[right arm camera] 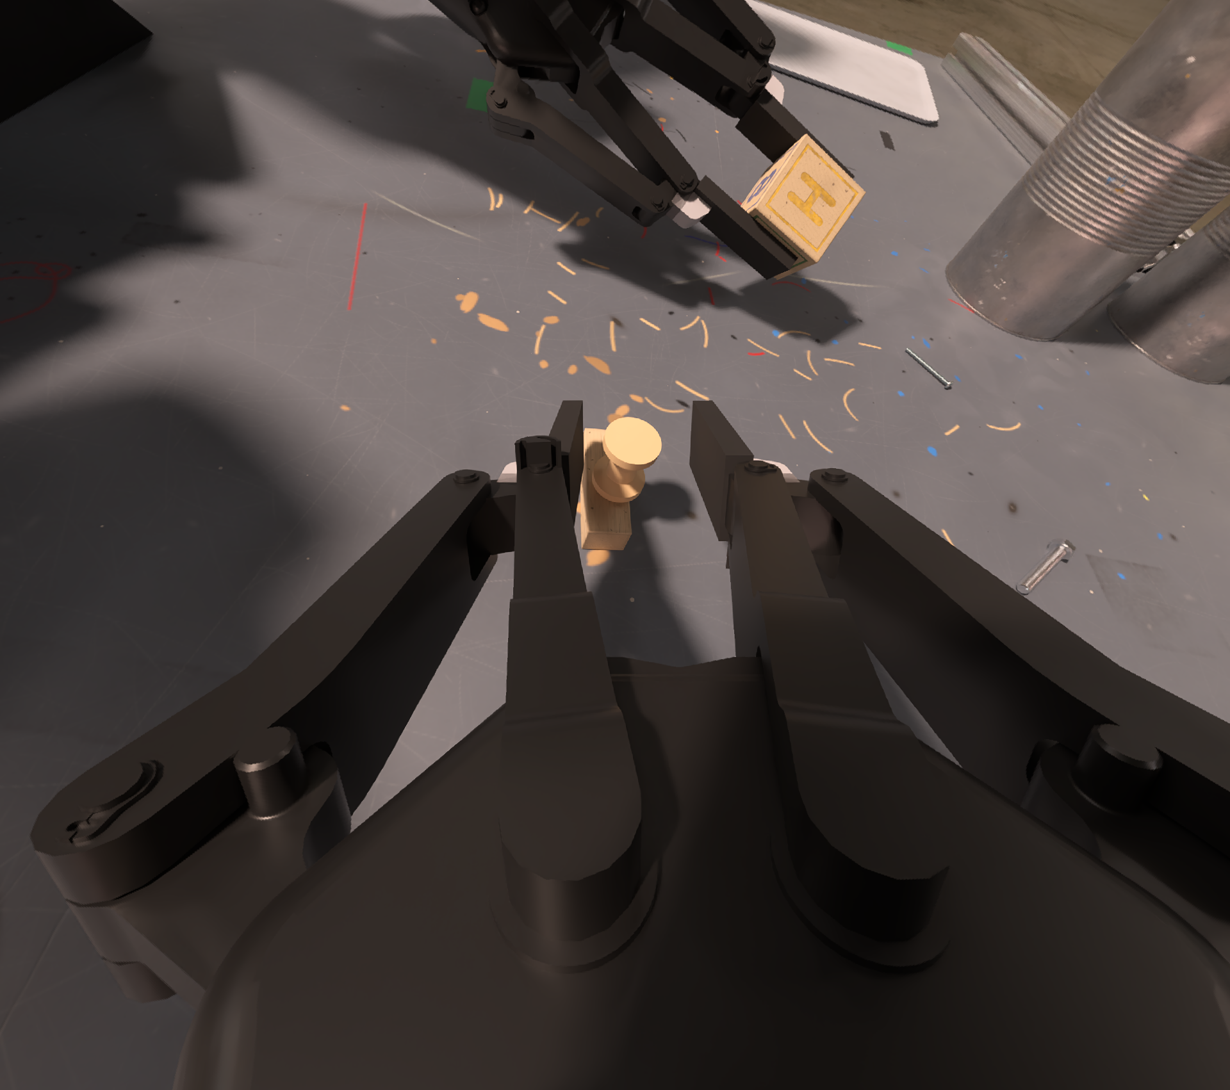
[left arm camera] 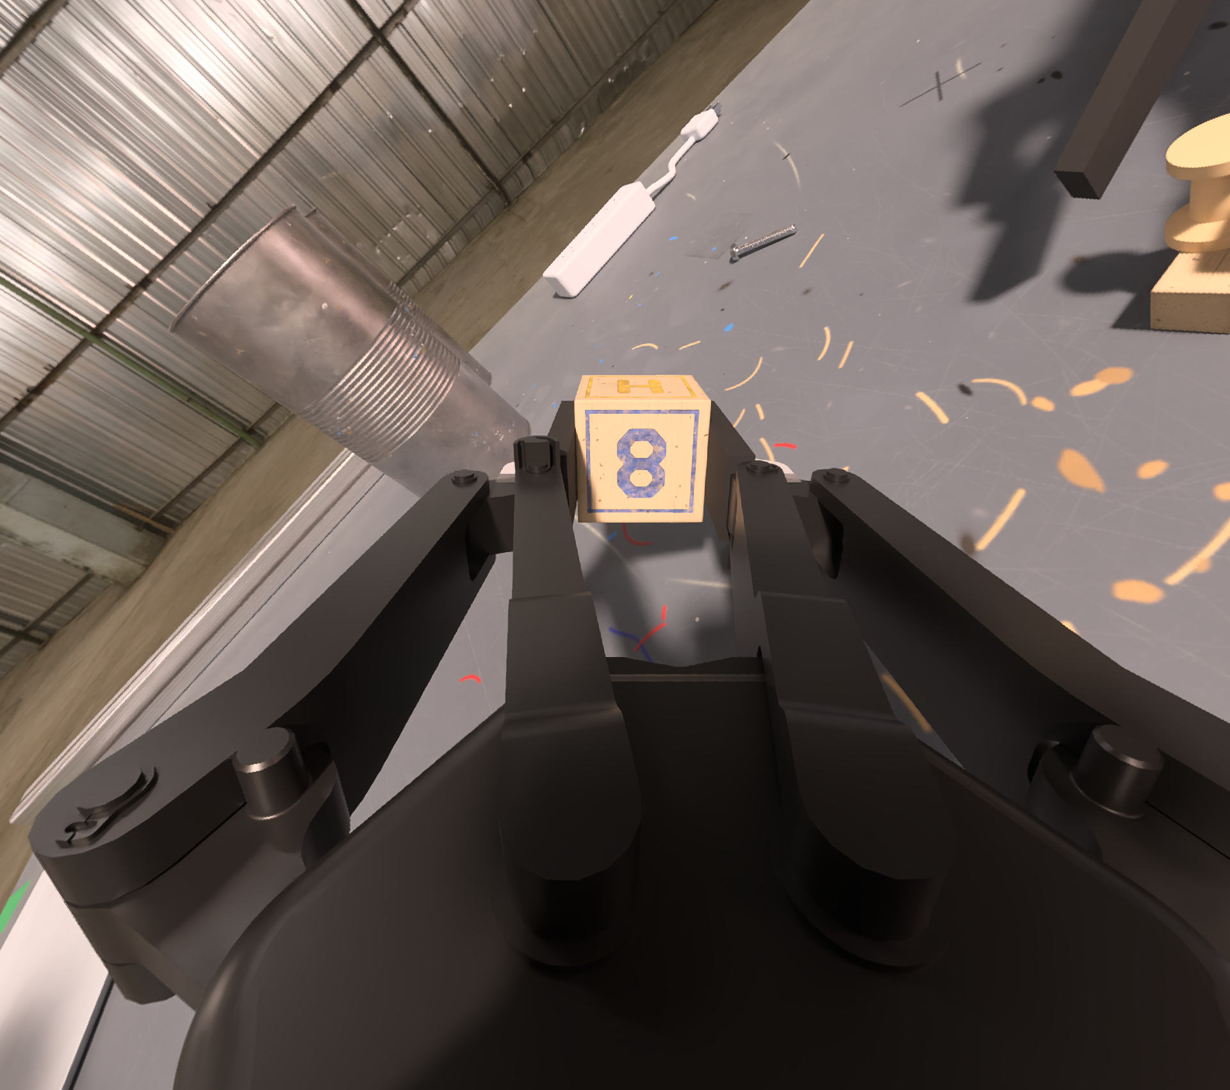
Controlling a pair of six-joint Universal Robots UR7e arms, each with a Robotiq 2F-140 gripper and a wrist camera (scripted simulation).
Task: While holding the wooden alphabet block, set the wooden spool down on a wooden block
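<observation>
The left end effector (left arm camera: 642, 452) gripped the wooden alphabet block (left arm camera: 641, 449) above the grey table (left arm camera: 865, 459). At ten o'clock stood a metal can (left arm camera: 333, 339); at twelve, a white adapter (left arm camera: 599, 239) and bolt (left arm camera: 762, 243); at two, the wooden spool (left arm camera: 1201, 193) upright on a wooden block (left arm camera: 1191, 299).

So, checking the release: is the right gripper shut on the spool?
No: the right gripper is open above the spool, which stands on the block.

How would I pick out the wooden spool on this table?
Start at the grey table and find the open right claw. Below it a pale wooden block lies flat. The wooden spool stands upright on it: round and waisted, unlike the printed cube nearby.
</observation>
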